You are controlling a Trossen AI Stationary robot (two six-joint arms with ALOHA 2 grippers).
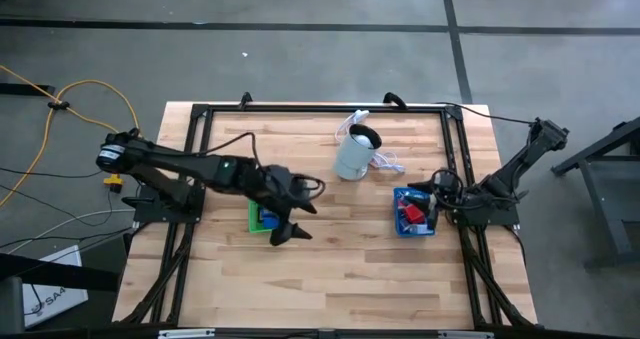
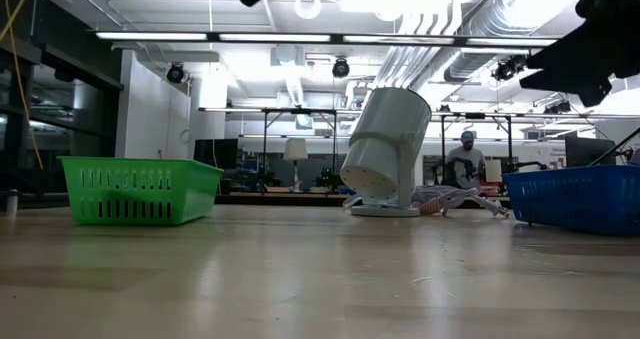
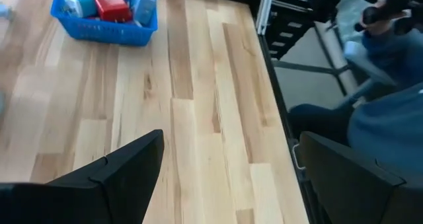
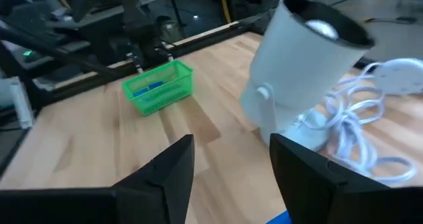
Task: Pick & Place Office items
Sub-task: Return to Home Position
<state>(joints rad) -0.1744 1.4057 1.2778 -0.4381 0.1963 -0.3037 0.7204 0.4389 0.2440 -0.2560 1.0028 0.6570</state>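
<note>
The green tray point(image 1: 262, 219) holds a blue office item point(image 4: 149, 87). The blue tray point(image 1: 415, 221) holds red point(image 3: 109, 2) and blue pieces. My left gripper point(image 1: 290, 229) hangs open above the table, just right of the green tray, with nothing between its fingers point(image 3: 228, 151). My right gripper point(image 1: 438, 191) hovers by the blue tray's far right corner. It is open too, with nothing in it point(image 4: 231, 148), and it faces across the table toward the green tray point(image 4: 158, 86).
A pale cylindrical appliance point(image 1: 355, 154) stands tilted on its base at the table's far middle, its white cord point(image 4: 357, 125) coiled beside it. A black frame point(image 1: 320, 107) rims the table. A person sits past the table's edge point(image 3: 390, 85). Bare wood lies between the trays.
</note>
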